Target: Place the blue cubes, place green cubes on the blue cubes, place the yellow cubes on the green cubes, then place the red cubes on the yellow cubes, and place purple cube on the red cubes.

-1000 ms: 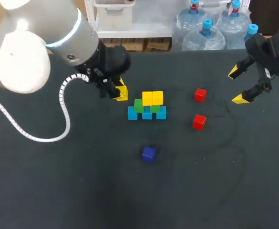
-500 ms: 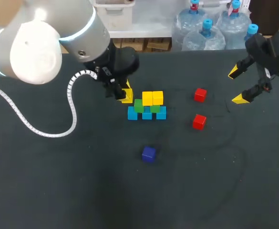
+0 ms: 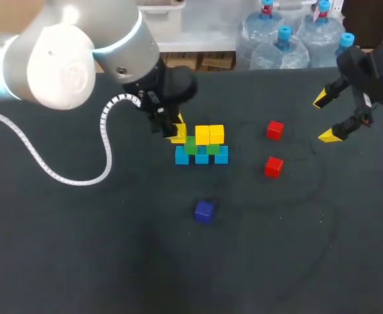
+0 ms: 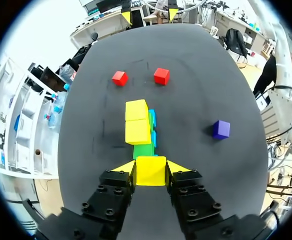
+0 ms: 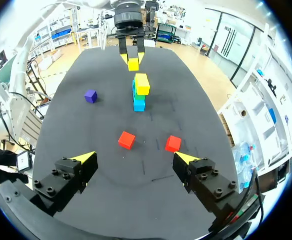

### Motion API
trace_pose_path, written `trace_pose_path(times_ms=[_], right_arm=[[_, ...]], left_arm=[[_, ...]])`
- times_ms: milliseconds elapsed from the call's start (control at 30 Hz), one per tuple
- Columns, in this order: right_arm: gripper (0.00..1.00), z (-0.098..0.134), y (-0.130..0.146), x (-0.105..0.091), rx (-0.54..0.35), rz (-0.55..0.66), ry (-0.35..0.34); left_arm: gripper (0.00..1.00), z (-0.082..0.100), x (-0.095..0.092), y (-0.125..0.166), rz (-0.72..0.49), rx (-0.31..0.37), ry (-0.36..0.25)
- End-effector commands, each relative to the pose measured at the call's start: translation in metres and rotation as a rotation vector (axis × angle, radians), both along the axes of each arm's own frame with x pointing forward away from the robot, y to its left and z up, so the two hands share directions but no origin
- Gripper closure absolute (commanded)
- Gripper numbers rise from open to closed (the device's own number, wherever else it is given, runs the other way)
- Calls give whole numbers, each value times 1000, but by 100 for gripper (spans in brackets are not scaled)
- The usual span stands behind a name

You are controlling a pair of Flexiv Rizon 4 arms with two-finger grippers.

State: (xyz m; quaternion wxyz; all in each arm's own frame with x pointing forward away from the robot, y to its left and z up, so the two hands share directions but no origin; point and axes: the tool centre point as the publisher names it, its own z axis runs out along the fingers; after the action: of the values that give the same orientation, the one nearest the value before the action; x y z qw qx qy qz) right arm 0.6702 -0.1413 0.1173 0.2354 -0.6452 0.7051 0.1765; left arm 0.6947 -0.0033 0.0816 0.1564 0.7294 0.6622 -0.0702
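Stack of blue, green and two yellow cubes stands on the desk, and the left claw grips a third yellow cube at its 9 o'clock. Red cubes at 3 o'clock and the purple cube at 6 o'clock are not yet placed. The right claw hangs wide and empty.

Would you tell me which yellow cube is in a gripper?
The yellow cube held by the left gripper; the other two rest on the green cubes.

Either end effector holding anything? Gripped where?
Left end effector holds a yellow cube, pinched on two opposite sides. Right end effector is open and empty.
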Motion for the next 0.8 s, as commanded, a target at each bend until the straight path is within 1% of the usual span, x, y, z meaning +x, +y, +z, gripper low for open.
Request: trace_pose_path(times_ms=[33,800], right_arm=[[0,0,0,1,2,1,0],[0,0,0,1,2,1,0]], left_arm=[[100,-2,4,-3,-4,4,9],[100,-7,16,-11,-9,7,9]])
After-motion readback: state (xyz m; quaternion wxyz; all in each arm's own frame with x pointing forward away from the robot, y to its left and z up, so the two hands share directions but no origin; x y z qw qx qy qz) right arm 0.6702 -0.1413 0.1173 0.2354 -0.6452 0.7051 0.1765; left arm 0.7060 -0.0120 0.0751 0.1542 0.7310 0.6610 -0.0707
